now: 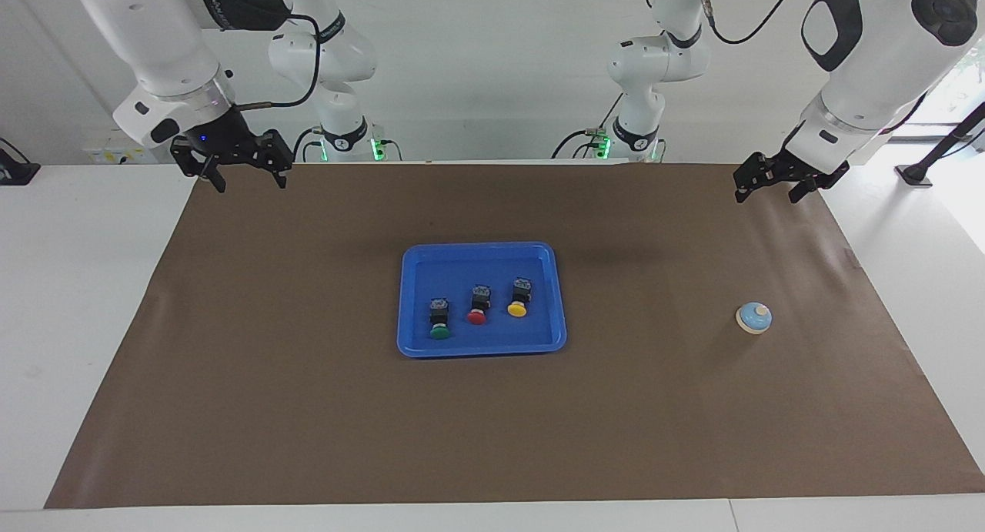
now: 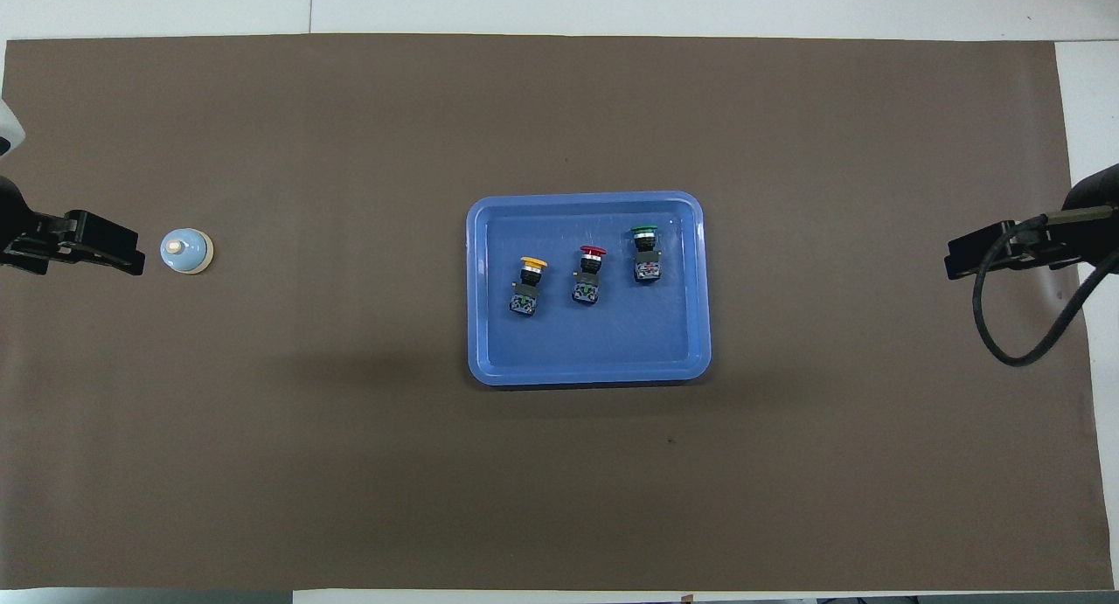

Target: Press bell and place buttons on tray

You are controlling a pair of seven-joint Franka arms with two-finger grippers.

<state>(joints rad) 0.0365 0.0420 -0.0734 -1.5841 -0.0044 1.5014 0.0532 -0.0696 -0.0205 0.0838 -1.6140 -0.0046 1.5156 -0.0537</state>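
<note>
The blue tray [image 1: 481, 247] sits mid-table, also in the overhead view [image 2: 586, 197]. Three buttons lie on their sides in it: green [image 1: 439, 320], red [image 1: 479, 306] and yellow [image 1: 519, 298], in a row; overhead they show as yellow [image 2: 529, 285], red [image 2: 588, 276], green [image 2: 645, 254]. The light-blue bell [image 1: 753, 317] [image 2: 186, 251] stands on the mat toward the left arm's end. My left gripper [image 1: 769, 187] [image 2: 131, 259] hangs open and empty, raised over the mat at that end. My right gripper [image 1: 250, 179] [image 2: 953, 263] hangs open and empty over the mat at its own end.
A brown mat [image 1: 308, 401] covers most of the white table [image 1: 77, 324]. A black cable [image 2: 1005, 324] loops from the right wrist. Both arm bases stand at the table's robot edge.
</note>
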